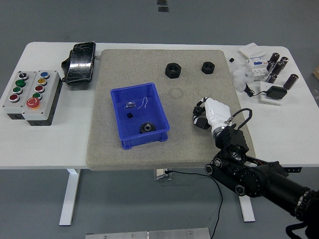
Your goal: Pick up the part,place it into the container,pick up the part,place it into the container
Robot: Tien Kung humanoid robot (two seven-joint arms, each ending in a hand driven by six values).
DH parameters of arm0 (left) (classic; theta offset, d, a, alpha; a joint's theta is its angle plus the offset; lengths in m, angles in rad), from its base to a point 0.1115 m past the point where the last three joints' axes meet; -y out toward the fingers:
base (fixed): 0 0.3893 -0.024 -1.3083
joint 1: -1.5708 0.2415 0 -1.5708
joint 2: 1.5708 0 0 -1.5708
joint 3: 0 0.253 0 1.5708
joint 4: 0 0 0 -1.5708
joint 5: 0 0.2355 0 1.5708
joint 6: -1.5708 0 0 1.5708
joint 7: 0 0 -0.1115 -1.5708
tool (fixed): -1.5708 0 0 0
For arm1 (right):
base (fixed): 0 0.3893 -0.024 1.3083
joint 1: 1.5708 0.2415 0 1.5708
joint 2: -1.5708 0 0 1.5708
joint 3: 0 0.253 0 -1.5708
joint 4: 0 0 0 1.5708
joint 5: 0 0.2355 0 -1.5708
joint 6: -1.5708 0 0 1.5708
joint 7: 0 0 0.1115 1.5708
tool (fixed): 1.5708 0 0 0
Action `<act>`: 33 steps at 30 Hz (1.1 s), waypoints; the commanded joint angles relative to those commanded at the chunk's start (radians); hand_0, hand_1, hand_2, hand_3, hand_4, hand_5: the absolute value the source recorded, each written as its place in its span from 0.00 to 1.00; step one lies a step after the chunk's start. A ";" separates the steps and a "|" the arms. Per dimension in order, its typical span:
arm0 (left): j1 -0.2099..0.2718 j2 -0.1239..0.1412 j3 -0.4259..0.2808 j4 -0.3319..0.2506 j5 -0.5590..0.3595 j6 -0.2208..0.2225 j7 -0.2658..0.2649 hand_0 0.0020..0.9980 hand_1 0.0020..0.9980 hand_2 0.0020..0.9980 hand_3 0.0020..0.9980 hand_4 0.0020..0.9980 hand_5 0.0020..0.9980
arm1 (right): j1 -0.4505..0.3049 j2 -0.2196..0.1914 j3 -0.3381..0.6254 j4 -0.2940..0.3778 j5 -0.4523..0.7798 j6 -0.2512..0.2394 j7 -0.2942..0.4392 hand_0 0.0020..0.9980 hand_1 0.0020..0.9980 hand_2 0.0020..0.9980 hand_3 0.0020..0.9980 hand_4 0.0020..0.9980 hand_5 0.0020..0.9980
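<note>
Right hand [203,115] fingers curled around a small black gear (over mat) | nuts [173,70] well beyond | blue bin [140,115] to its left

We take the grey foam mat [159,144] as our landmark; it lies on the white worktop [45,149]. Left of the mat we see a grey control box [31,97] with green, red, blue and yellow buttons. At the mat's far left corner lies a black wrapped pack [80,62]. Right of the mat, at the far end, we find white boxes [253,59], several dark cylinders [279,67] and a black adapter [275,92] with its cable.
</note>
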 joint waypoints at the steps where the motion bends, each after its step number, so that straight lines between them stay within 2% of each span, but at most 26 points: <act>1: 0.000 0.000 0.000 0.000 0.000 0.000 0.000 0.62 0.52 0.50 0.63 0.70 0.61 | 0.000 0.000 -0.001 0.000 0.000 -0.003 0.001 0.42 0.53 0.48 0.60 0.59 0.15; 20: 0.000 0.000 0.004 0.000 -0.003 0.000 -0.002 0.63 0.53 0.50 0.63 0.70 0.62 | -0.005 -0.004 -0.007 0.008 -0.010 -0.026 0.003 0.41 0.53 0.46 0.55 0.58 0.17; 22: 0.000 0.000 0.004 0.000 -0.003 0.000 -0.002 0.63 0.53 0.50 0.63 0.70 0.62 | -0.007 -0.009 0.000 0.026 -0.021 -0.030 -0.002 0.41 0.53 0.46 0.55 0.58 0.17; 28: 0.002 0.000 0.002 0.000 -0.002 0.001 0.000 0.62 0.53 0.50 0.64 0.70 0.62 | -0.010 -0.021 0.013 0.140 -0.081 -0.055 -0.026 0.39 0.52 0.46 0.54 0.58 0.18; 33: 0.001 0.000 0.000 0.000 -0.001 0.000 0.001 0.63 0.53 0.50 0.64 0.70 0.63 | -0.009 -0.019 -0.021 0.252 -0.059 -0.105 -0.004 0.41 0.52 0.47 0.54 0.58 0.18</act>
